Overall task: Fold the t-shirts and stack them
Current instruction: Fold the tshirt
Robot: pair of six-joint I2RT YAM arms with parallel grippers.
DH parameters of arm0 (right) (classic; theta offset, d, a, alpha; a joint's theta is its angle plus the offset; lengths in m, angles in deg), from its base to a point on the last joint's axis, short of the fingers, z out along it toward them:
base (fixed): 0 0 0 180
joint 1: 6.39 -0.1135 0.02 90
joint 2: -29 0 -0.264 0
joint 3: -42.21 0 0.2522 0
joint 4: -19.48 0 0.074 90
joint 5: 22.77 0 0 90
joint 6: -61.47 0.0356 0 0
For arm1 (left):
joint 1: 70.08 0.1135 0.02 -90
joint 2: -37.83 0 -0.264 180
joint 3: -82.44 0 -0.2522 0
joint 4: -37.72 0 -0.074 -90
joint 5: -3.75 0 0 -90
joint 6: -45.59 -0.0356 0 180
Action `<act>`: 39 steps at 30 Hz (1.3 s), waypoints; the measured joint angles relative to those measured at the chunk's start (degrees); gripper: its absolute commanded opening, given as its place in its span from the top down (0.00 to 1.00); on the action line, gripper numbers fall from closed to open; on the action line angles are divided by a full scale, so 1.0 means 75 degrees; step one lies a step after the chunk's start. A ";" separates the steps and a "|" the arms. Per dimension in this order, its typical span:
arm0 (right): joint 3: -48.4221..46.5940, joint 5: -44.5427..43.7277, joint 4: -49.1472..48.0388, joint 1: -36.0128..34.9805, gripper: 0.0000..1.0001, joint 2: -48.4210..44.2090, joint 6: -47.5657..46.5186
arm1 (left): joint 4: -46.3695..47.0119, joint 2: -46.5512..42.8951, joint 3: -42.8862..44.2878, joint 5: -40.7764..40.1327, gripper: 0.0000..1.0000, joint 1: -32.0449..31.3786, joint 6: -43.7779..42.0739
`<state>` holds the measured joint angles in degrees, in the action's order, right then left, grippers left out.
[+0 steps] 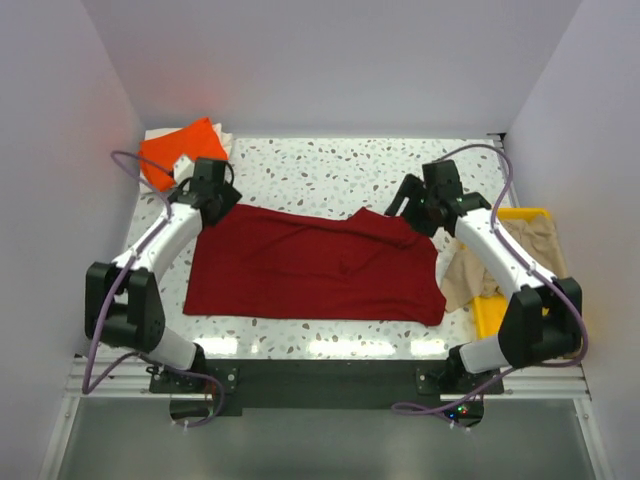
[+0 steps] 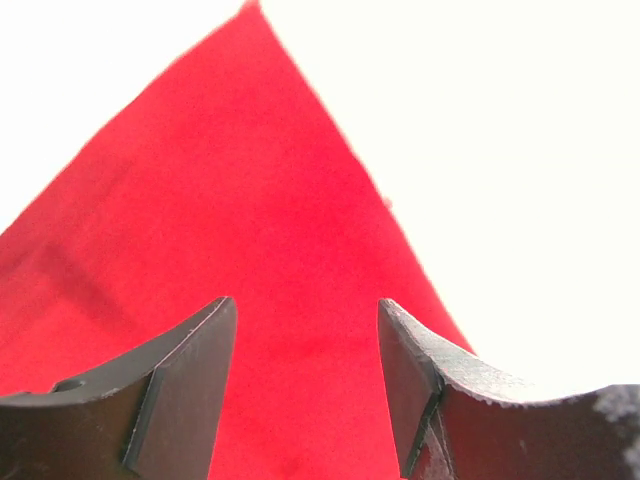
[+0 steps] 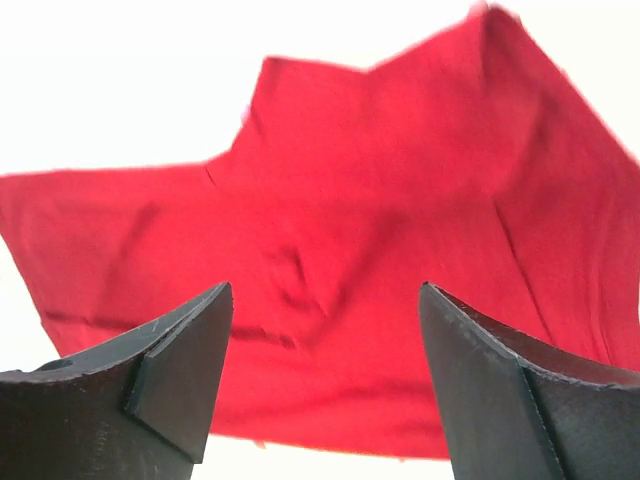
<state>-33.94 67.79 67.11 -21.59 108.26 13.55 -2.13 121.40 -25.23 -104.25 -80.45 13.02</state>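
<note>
The dark red t-shirt lies spread flat across the middle of the table, with wrinkles near its centre. My left gripper is open and empty above its far left corner; that view shows the red cloth below the fingers. My right gripper is open and empty above the shirt's far right part, which fills the right wrist view. The bright orange t-shirt lies folded at the far left corner, on whitish cloth. The beige-tan t-shirt lies crumpled at the right, partly in the tray.
A yellow plastic tray stands at the right edge of the table. White walls close in the table at the left, back and right. Both arms reach over the table's sides toward the far edge of the shirt.
</note>
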 measured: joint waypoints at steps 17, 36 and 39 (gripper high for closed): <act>-0.1037 0.0326 -0.1043 0.0335 0.25 0.1938 -0.0163 | -0.1405 0.4957 0.4645 -0.1373 0.45 0.0525 0.0006; -0.1037 0.0554 -0.1166 0.0501 0.25 0.1938 -0.0297 | -0.1877 0.6108 0.5662 -0.1824 0.56 0.0667 0.0009; -0.1037 0.0560 -0.1177 0.0513 0.25 0.1941 -0.0303 | -0.1915 0.6117 0.5665 -0.1836 0.70 0.0729 0.0009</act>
<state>-41.72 71.98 58.28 -17.74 122.82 11.28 -16.49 167.27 17.26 -118.02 -74.99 13.08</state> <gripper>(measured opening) 0.755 0.395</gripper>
